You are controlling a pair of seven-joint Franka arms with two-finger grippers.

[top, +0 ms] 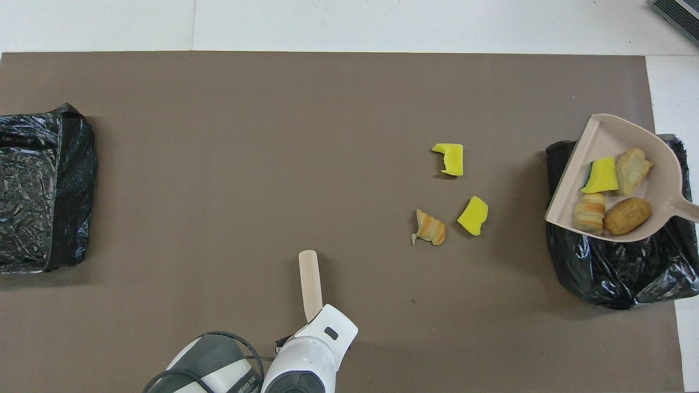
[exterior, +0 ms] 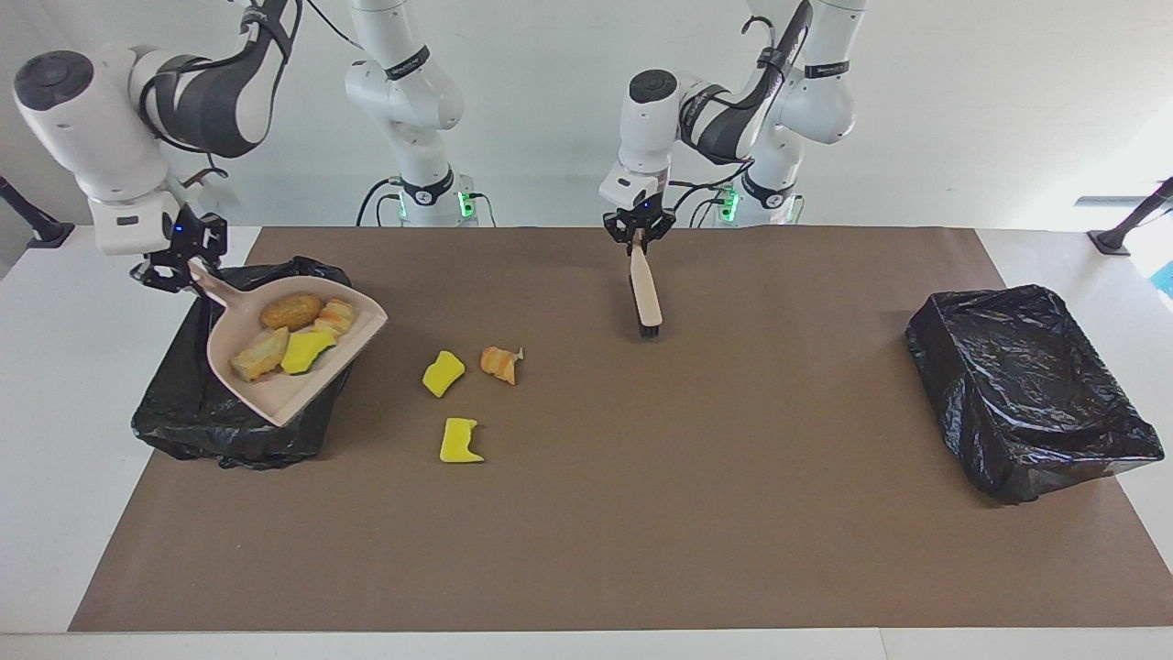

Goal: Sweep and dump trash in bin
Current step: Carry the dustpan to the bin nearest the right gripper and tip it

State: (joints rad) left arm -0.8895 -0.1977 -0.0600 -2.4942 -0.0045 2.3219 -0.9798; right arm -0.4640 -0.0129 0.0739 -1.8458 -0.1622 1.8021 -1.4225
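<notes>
At the left of the facing view, four bits of trash (exterior: 290, 335) sit in the dustpan (exterior: 275, 399), held up over the black bin (exterior: 183, 431). Three more bits (exterior: 476, 385) lie on the brown surface (exterior: 641, 513) nearby, in the middle left of the frame. The right end effector (exterior: 174, 268) is clenched on the dustpan's handle. The left end effector (exterior: 639, 229), upper middle, grasps the brush (exterior: 646, 298), which hangs down over the surface. The pan's open lip sticks out past the bin's edge, so if it tips that way, bits could drop outside. The three loose bits could be forgotten too.
</notes>
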